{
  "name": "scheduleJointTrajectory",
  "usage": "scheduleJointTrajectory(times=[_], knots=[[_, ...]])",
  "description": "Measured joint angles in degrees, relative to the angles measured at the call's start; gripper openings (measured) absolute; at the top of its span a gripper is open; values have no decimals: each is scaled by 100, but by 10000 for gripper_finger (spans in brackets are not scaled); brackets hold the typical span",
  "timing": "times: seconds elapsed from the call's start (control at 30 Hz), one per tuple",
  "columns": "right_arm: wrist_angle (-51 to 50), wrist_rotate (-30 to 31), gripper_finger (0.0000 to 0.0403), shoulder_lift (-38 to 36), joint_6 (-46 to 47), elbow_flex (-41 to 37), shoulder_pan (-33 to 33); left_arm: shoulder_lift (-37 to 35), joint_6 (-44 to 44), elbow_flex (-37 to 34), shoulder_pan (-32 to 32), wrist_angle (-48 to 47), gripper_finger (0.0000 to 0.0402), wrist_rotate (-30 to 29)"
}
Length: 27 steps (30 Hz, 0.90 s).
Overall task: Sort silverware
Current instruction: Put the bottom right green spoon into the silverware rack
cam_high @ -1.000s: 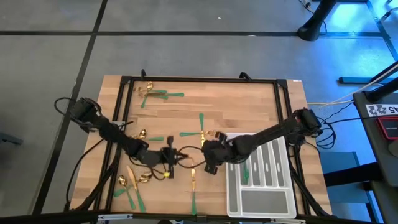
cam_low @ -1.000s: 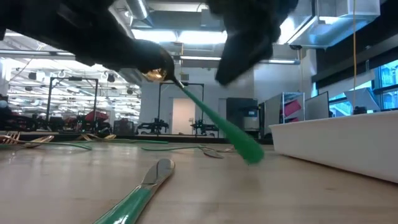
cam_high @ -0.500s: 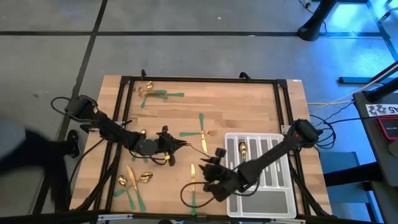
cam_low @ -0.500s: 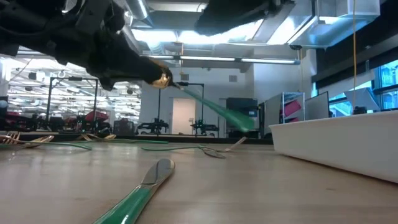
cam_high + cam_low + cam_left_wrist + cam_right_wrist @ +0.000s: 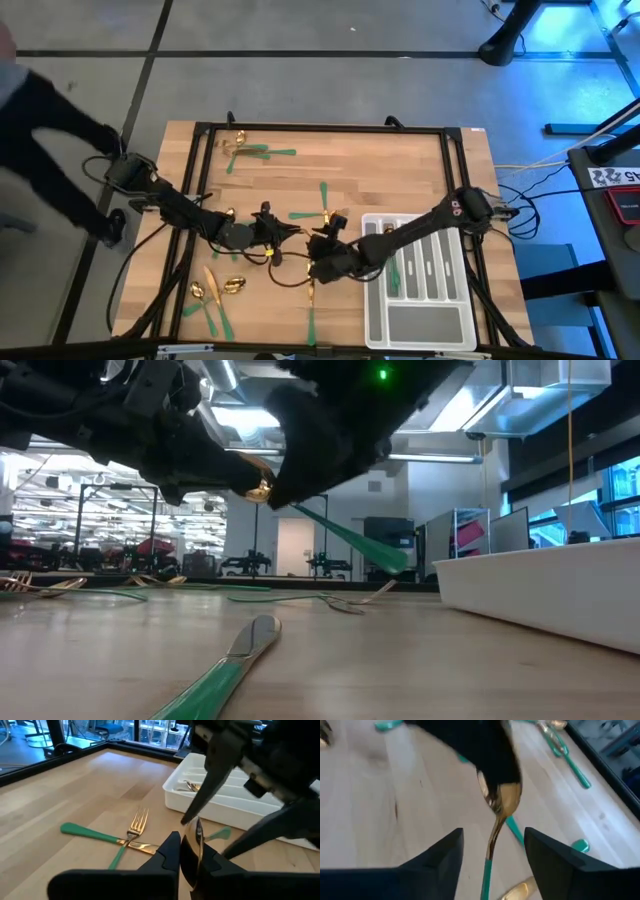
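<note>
Since half a second ago our right gripper point(image 5: 318, 262) has swung back from the table's near edge beside the tray point(image 5: 372, 322) to the middle, and now sits close to our left gripper point(image 5: 283, 233), which has not shifted. At the left edge of the high view a person point(image 5: 40, 110) now shows beside the table point(image 5: 380, 170).

Our left fingers point(image 5: 167, 854) are pressed together on the gold bowl of a spoon point(image 5: 345, 537), which hangs clear of the wood, its green handle slanting down toward the tray. In the right wrist view our right fingers point(image 5: 437, 860) stand spread, one on each side of that spoon's neck, not touching it; the bowl lies just ahead of the gap and the handle runs back between them.

The other silverware lies scattered on the table: a fork point(image 5: 131, 831) crossed over another piece just past our left fingers, a knife point(image 5: 225, 665) flat on the wood near the low camera, a cluster point(image 5: 245, 150) at the far left corner, and a group point(image 5: 215, 295) at the near left. A few pieces already lie in the tray's compartments.
</note>
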Motion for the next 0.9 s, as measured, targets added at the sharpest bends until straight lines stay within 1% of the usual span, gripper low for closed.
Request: scheduleJointTrajectory(times=[0.03,0.13,0.27,0.37,0.43,0.57,0.63,0.8,0.9], knots=[[23,35,191,52,-69,0,6,0,0,0,0,3,7,0],[91,399,162,206,-260,-2,67,0,-13,2,2,3,6,-1],[288,1076,124,266,-276,-4,135,0,-61,2,2,1,4,-10],[291,1375,93,268,-278,-4,136,0,-174,7,4,27,9,-26],[291,1331,67,269,-278,-4,134,0,-203,7,4,18,10,-32],[276,971,15,320,-254,4,57,2,-232,2,2,-70,5,-42],[278,959,9,374,-255,7,48,11,-234,-7,4,-100,4,-63],[285,1135,21,441,-260,11,51,11,-257,-7,2,-85,14,2],[252,1134,7,421,-260,9,43,11,-258,-7,2,-74,28,8]])
